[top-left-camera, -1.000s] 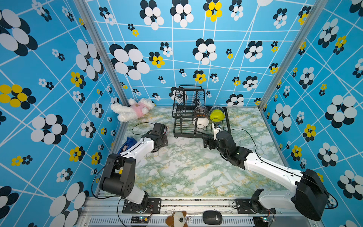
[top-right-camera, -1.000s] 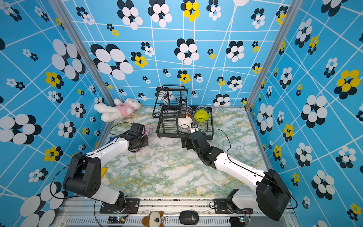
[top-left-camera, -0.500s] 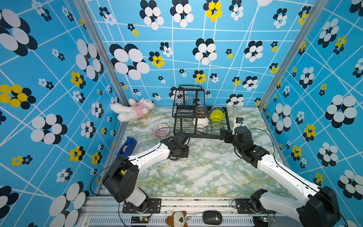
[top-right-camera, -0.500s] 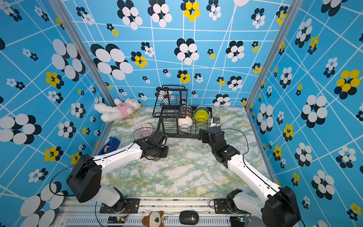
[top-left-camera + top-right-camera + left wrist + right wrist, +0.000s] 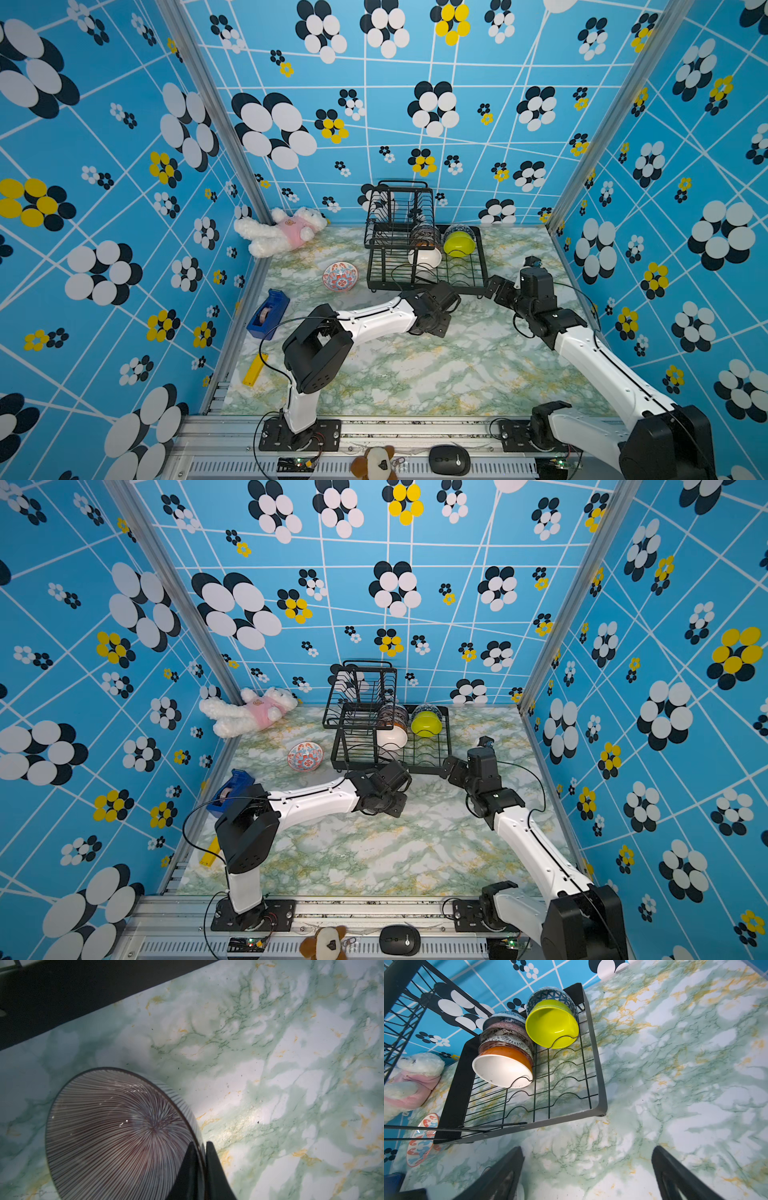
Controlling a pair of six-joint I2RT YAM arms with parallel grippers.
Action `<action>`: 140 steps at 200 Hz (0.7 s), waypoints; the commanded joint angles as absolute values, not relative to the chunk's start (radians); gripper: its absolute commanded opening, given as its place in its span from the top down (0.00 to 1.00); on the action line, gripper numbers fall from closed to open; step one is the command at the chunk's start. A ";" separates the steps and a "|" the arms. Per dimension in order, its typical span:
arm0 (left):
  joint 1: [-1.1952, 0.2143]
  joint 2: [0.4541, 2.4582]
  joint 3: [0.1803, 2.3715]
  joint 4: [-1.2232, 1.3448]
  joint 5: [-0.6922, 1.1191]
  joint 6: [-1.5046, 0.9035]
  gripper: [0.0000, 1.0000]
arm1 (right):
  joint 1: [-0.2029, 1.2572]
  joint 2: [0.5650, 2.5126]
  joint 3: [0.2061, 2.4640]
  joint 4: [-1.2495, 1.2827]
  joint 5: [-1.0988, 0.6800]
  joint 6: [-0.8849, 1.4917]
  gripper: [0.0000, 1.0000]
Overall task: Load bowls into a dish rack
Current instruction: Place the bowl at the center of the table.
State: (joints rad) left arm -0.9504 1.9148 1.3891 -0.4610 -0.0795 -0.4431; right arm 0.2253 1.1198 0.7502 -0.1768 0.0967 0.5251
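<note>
Left end effector (image 5: pixel 200 1147) seemingly clamps the ribbed bowl (image 5: pixel 116 1126); right end effector (image 5: pixel 587 1150) stands spread apart.

Bowls (image 5: pixel 552 1024) in dish rack (image 5: pixel 601 1093), lone bowl (image 5: pixel 340 276) on table (image 5: pixel 415 374) left of it
</note>
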 commanded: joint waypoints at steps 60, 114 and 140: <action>-0.959 1.942 1.488 -0.503 -0.065 -0.382 0.50 | 0.187 1.160 0.762 -0.183 -0.037 0.575 0.01; -0.909 1.700 1.395 -0.474 -0.103 -0.323 0.01 | 0.192 1.190 0.766 -0.185 -0.062 0.571 0.01; -0.846 1.557 1.258 -0.409 -0.069 -0.336 0.01 | 0.264 1.243 0.790 -0.216 0.038 0.545 0.00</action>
State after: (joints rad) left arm -0.9028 1.6848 1.3609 -0.4614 -0.0772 -0.3458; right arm 0.2085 1.1954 0.7521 -0.1772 -0.0254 0.5617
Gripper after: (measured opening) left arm 0.988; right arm 0.995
